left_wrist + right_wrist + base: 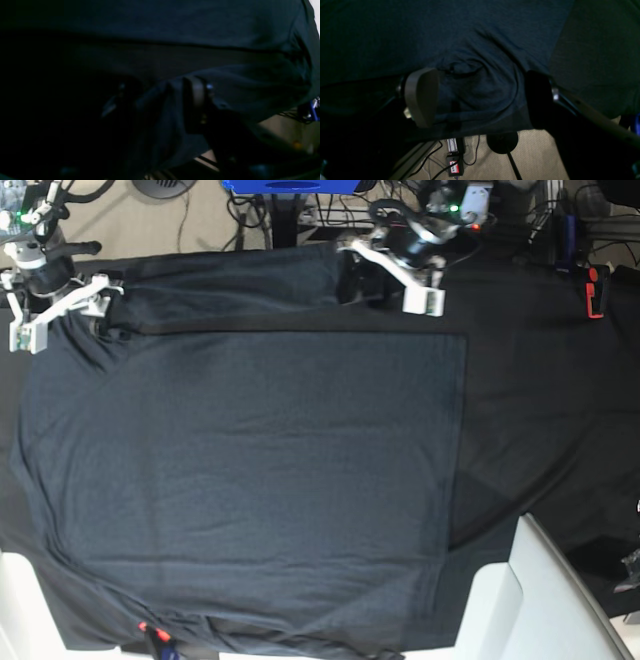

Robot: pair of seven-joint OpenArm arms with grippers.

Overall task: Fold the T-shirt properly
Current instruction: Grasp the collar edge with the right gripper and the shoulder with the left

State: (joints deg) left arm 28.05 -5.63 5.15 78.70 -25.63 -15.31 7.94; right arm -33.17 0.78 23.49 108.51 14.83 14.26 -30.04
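Shirt spread flat, both arms at far edge.
T-shirt [250,470] covers the dark surface [540,380]; soft, limp knit, pinch hem corners. Right end effector [480,100] apart, straddling cloth; left end effector [160,100] closing on bunched fabric.

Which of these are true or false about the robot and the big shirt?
1. The T-shirt lies spread on a black tablecloth. True.
2. The right gripper is shut tight. False: its jaws stand wide, with shirt fabric between them.
3. Both grippers are at the same edge of the shirt. True: the left gripper is there too.
4. The shirt is bright red. False: it is dark blue-grey.
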